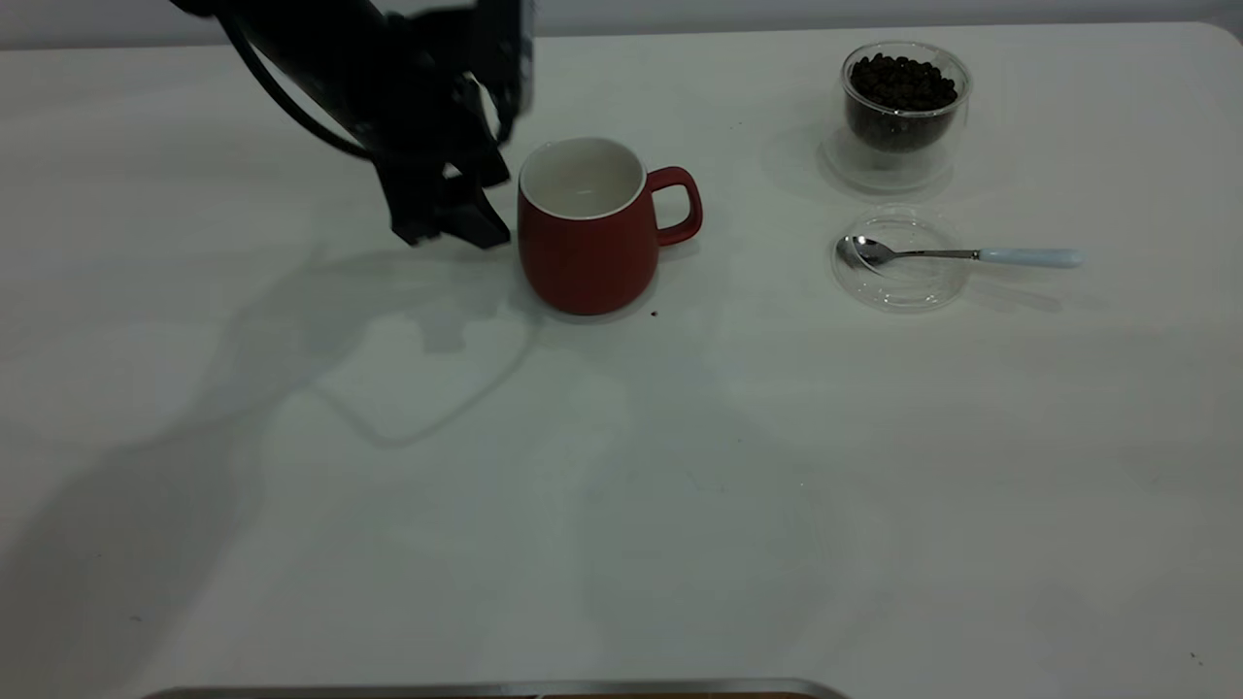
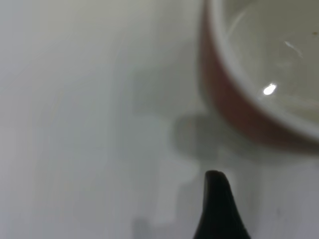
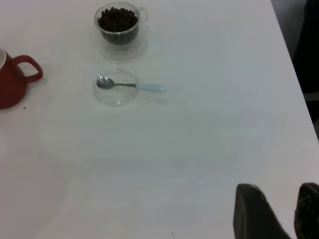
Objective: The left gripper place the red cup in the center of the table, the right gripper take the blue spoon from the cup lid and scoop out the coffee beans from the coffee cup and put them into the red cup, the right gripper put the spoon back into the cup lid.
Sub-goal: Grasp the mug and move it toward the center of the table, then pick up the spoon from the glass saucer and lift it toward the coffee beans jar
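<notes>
While the red cup (image 1: 587, 228) stands empty, the coffee cup (image 1: 904, 112) holds coffee beans (image 1: 903, 85); left claw (image 1: 456, 218) state unclear.

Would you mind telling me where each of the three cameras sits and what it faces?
Exterior view: above the table, looking out from the robot's side; the left gripper is beside the red cup.
Left wrist view: close over the table, showing one fingertip and the red cup's rim.
Right wrist view: farther back, with its own fingers in frame, overlooking the coffee cup, cup lid and blue spoon.
All three views show the red cup.
</notes>
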`<act>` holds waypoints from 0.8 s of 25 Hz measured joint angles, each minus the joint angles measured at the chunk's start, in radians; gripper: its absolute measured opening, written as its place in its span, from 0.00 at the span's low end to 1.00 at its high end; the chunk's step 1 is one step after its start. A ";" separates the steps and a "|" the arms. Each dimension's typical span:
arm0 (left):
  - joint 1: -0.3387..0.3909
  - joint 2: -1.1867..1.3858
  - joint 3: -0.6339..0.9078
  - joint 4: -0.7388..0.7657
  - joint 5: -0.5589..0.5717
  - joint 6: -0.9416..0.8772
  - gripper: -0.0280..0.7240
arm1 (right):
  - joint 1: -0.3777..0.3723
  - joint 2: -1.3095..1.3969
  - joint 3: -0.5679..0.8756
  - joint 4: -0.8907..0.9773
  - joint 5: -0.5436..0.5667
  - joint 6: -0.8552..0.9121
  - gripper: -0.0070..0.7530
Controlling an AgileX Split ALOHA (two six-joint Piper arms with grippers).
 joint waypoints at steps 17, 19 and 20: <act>0.224 -0.414 0.002 0.454 0.435 -1.084 0.78 | 0.000 0.000 0.000 0.000 0.000 0.001 0.33; 0.226 -0.498 0.006 0.500 0.490 -1.197 0.78 | 0.000 0.000 0.000 0.000 0.000 0.001 0.33; 0.226 -0.535 0.007 0.516 0.513 -1.246 0.78 | 0.000 0.000 0.000 0.000 0.000 0.001 0.33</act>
